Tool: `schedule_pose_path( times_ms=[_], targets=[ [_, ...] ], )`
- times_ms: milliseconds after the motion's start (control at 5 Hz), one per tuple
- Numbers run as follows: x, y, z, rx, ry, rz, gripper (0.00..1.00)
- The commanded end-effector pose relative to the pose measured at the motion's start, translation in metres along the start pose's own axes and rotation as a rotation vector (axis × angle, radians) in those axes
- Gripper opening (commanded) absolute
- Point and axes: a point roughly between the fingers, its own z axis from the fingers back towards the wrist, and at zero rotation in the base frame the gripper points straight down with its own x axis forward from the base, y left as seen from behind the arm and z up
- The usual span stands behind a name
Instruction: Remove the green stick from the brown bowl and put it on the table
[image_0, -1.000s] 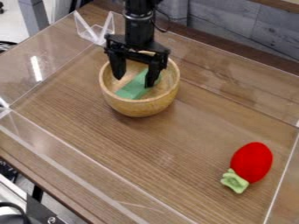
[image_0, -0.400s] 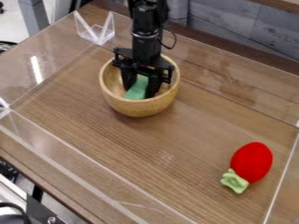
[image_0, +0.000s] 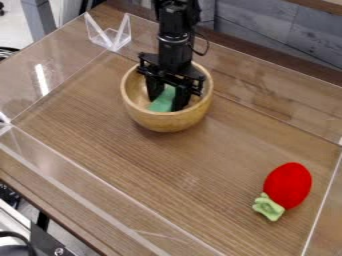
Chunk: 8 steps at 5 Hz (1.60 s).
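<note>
A: Item one, the gripper (image_0: 171, 92)?
B: Black, two-fingered, pointing straight down from a black arm. It reaches inside the brown bowl (image_0: 167, 117), its jaws drawn together and clamped on the green stick (image_0: 162, 101).

A: Item two, the green stick?
B: Light green, flat bar. It sits between the gripper's fingers, inside the bowl. It shows between the fingers, down to about the level of the fingertips, slanting down toward the bowl floor. Whether its low end touches the bowl floor cannot be told.

A: Item three, the brown bowl?
B: Round, light tan wood, thick wall, smooth rim. It surrounds the gripper, which stands toward the far side of the hollow. The bowl rests upright on the desk (image_0: 160, 180).

A: Item four, the desk?
B: Brown wood-grain top, directly beneath the bowl and gripper, edged by low clear acrylic walls (image_0: 54, 190).

A: Anything else catalogued?
B: One red strawberry toy (image_0: 285, 186) with a small green leaf, lying on the desk well apart from the gripper, toward the near right corner. One clear angled acrylic piece (image_0: 107, 33) stands behind and to the left of the gripper, near the far wall.
</note>
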Motion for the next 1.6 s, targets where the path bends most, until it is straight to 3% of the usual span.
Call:
schedule_pose_path(
  times_ms=[0,400,600,1000,1400],
  targets=[
    [0.004,-0.008,0.012,0.002,-0.045,0.015,0.0],
    [0.004,0.008,-0.002,-0.002,-0.051,-0.022,0.0],
    [0.0,0.002,-0.006,-0.004,-0.051,0.01,0.0],
    [-0.02,-0.01,0.023,-0.044,-0.086,0.074,0.0],
    [-0.028,-0.009,0.023,-0.062,-0.093,0.157,0.0]
  ],
)
